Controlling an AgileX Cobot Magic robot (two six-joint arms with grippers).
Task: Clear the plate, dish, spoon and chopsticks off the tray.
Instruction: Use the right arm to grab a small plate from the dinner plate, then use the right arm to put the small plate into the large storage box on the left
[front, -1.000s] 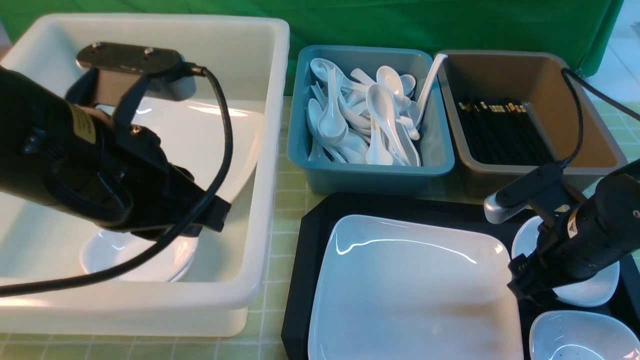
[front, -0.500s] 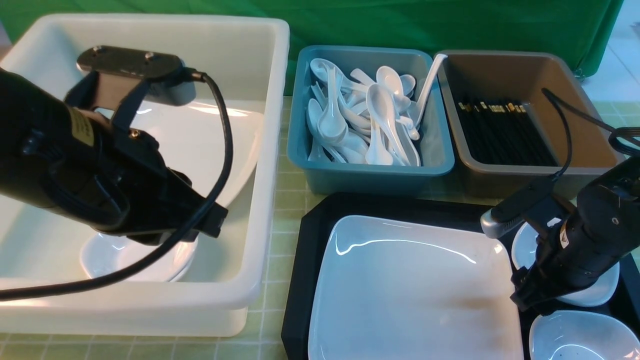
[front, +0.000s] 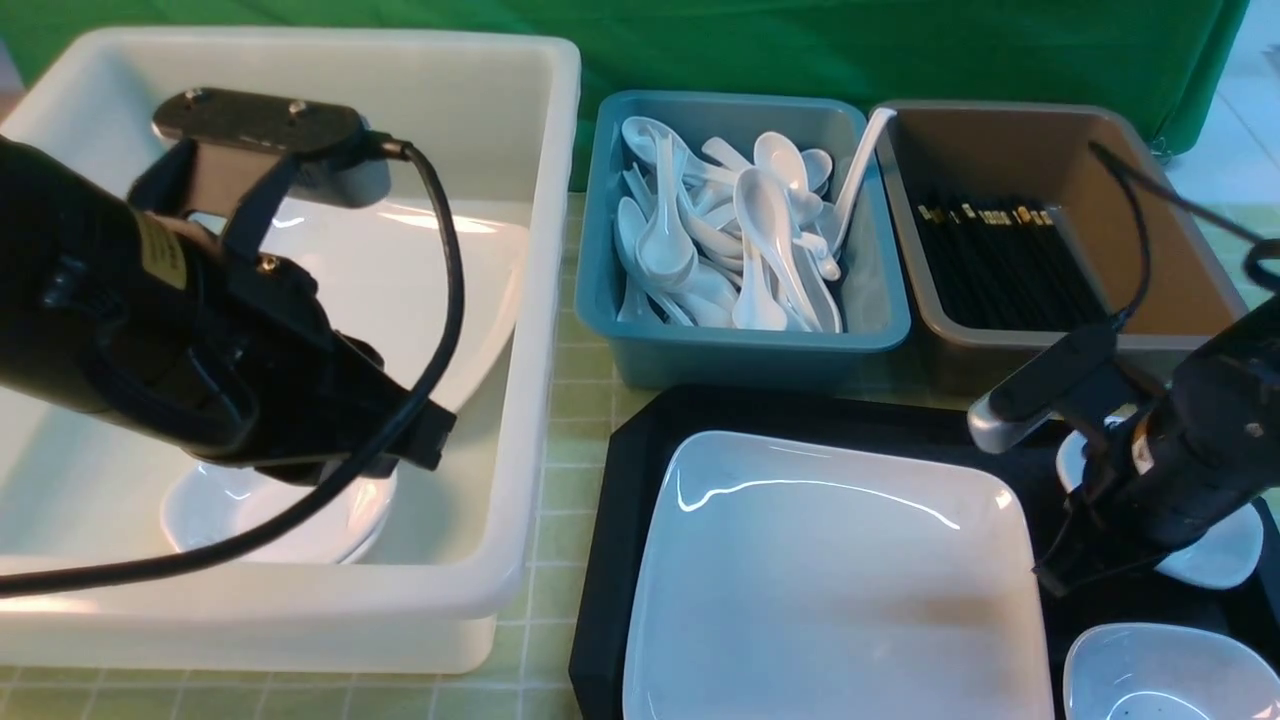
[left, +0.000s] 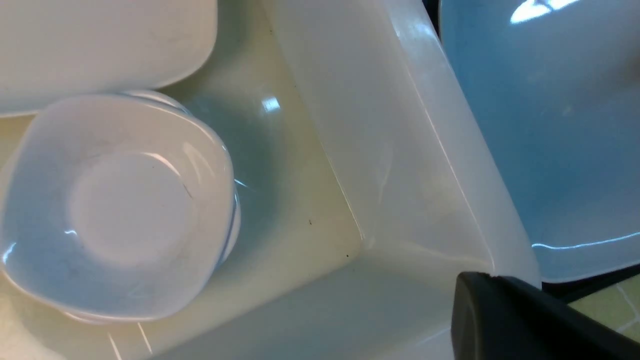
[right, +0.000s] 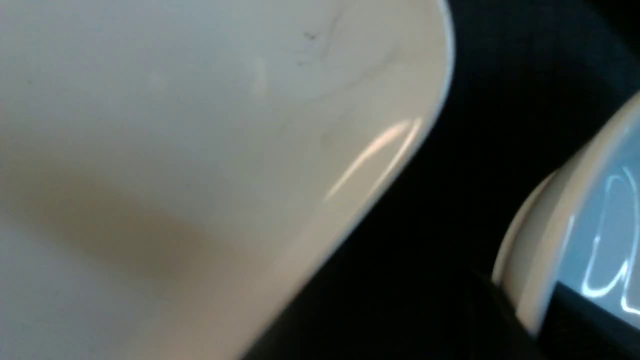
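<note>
The right gripper appears clamped on the rim of a small dish at the right of the black tray, just right of the large plate lying on it. A second dish sits nearer. The left gripper, clenched and empty, hangs over stacked dishes in the white tub. Beyond the tray, spoons fill the teal tub and chopsticks lie in the brown tub.

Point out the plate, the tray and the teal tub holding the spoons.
plate (front: 830, 600): front view, on its flat middle.
tray (front: 620, 500): front view, on the bare strip left of the plate.
teal tub (front: 740, 362): front view, on its near outer wall.
</note>
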